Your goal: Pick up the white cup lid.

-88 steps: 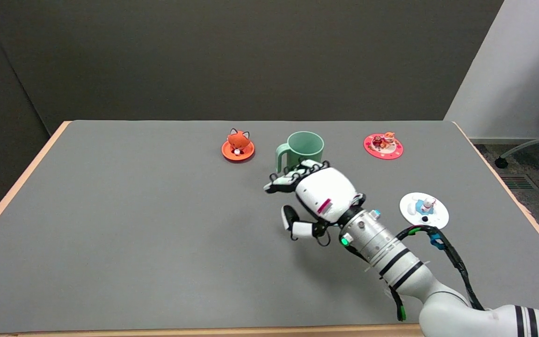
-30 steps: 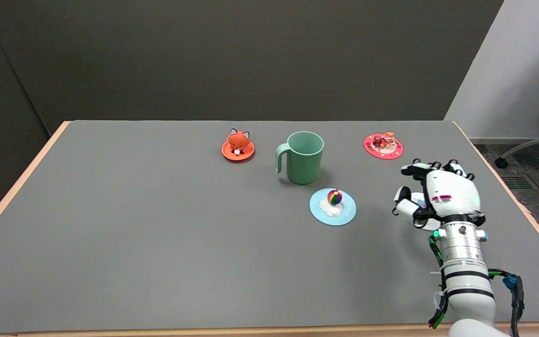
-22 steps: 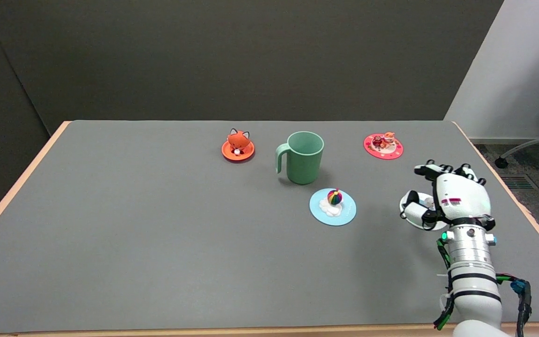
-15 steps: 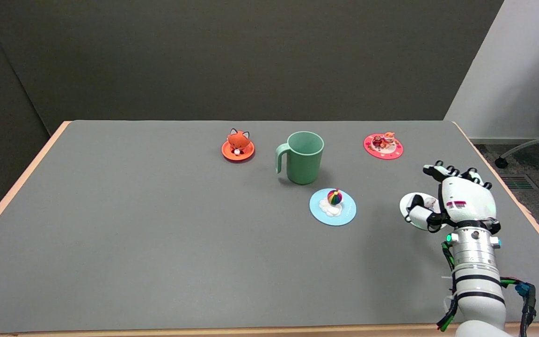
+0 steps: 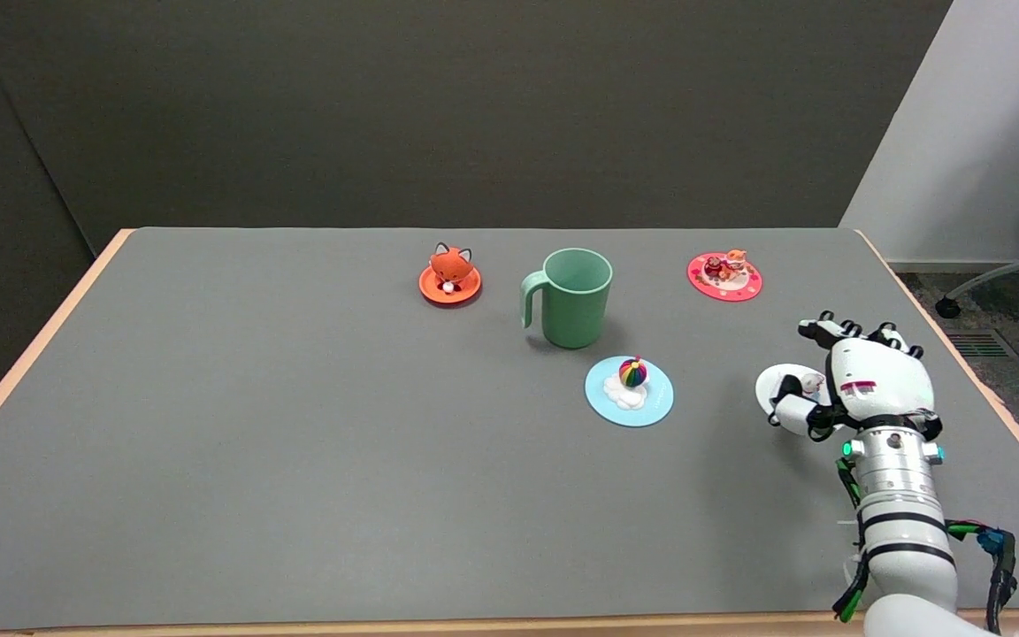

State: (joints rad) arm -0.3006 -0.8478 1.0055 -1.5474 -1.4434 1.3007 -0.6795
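Note:
The white cup lid (image 5: 771, 381) lies flat on the grey table at the right, and only its left edge and a bit of its small figure show. My right hand (image 5: 868, 380) is over the rest of it, back of the hand up. The fingers (image 5: 819, 331) reach past the lid's far side and the thumb (image 5: 791, 405) curls in at its near left side, close to the figure. The fingers are apart and I see no grip on the lid. Whether the thumb touches it is unclear.
A green mug (image 5: 573, 299) stands mid-table with a light blue lid (image 5: 629, 392) carrying a rainbow ball in front of it. An orange fox lid (image 5: 449, 274) lies to the mug's left and a pink lid (image 5: 724, 275) at the far right. The table's right edge (image 5: 996, 402) is close to my hand.
My right hand swung from beside the green mug across to the right and settled over the white lid. In the last half second it barely moved. The lid has stayed where it was.

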